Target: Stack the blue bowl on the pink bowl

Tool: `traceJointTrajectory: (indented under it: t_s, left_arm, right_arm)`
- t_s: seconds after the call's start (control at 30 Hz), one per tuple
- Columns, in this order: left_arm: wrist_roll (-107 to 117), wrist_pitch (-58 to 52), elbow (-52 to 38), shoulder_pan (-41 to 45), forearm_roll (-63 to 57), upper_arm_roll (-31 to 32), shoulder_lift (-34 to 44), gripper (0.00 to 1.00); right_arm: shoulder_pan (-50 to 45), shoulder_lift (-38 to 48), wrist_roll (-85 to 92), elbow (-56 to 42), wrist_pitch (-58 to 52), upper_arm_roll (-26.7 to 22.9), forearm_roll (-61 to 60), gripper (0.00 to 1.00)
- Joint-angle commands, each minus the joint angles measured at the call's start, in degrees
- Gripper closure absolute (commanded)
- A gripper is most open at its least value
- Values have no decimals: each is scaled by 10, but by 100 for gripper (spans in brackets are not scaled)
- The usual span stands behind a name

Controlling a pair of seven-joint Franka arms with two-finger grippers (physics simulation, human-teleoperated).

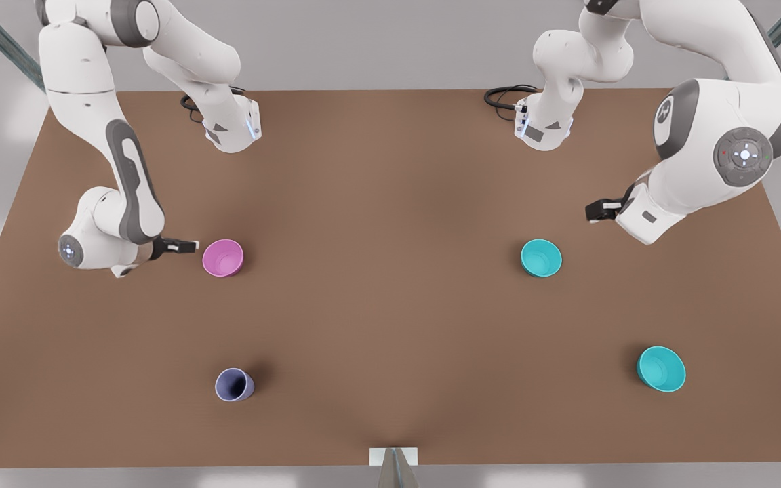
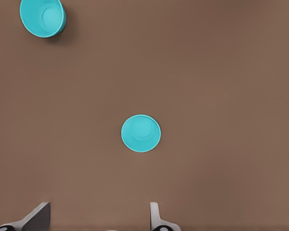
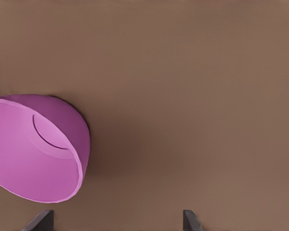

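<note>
On the brown table [image 1: 390, 305], the round turquoise bowl [image 1: 541, 258] and round pink bowl [image 1: 222, 258] sit upright, mouths up, holding nothing, beside the open, empty-handed left gripper [image 1: 592, 209] and right gripper [image 1: 187, 245].

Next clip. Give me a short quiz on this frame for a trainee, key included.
1. True or false: a blue bowl already sits in the pink bowl.
2. Which thing is nearest the right gripper? A pink bowl; B cup; C blue bowl.
3. How many blue bowls stand on the table, and are the left gripper's jaws open or shut?
Key: 1 false, both blue bowls stand on the table at the front view's right, far from the pink bowl; 2 A; 3 two, open.
</note>
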State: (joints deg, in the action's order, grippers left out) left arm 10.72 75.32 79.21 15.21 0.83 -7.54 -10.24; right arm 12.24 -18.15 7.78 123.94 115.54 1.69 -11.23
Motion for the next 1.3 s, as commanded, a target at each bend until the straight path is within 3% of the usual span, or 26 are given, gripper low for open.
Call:
traceJointTrajectory:
  t_s: [0.0,0.27,0.53,0.57,0.6,0.67,0.8,0.93,1.03,1.1,1.2,1.27]
  left_arm:
    - [8,-5,0,0,0,0,0,0]
    - [7,-5,0,0,0,0,-2,0]
    - [10,-6,-4,0,2,1,0,0]
    - [11,-5,-5,0,3,1,-1,0]
    - [11,-3,-5,0,3,1,-2,0]
    - [11,-4,-5,0,3,1,-3,0]
    - [11,-4,-6,0,1,1,-3,0]
    - [2,-6,-6,-1,0,0,1,0]
    - [1,-23,-6,-3,0,-1,4,0]
    - [1,-19,-6,-3,3,-1,1,0]
    - [2,-18,-6,-3,3,0,1,0]
    - [2,-18,-6,-3,4,0,1,0]
  right_arm:
    - [-3,-1,-16,9,134,1,-29,0]
    - [-4,-1,-17,49,132,44,-50,0]
    - [-4,-46,-17,46,151,54,-65,0]
    - [-5,-46,-16,46,151,54,-65,3]
    - [-4,-47,-16,45,150,54,-65,31]
    - [-4,-46,-16,43,145,54,-65,55]
    - [-3,-41,-15,39,134,54,-65,77]
    - [-4,-33,-15,17,92,55,-65,79]
    - [-4,-21,-47,-10,74,121,-65,79]
    - [-6,-39,-152,-43,85,205,-92,79]
    - [-150,-107,-301,-133,142,214,-153,79]
    - [-237,-178,-423,-244,162,210,-154,79]
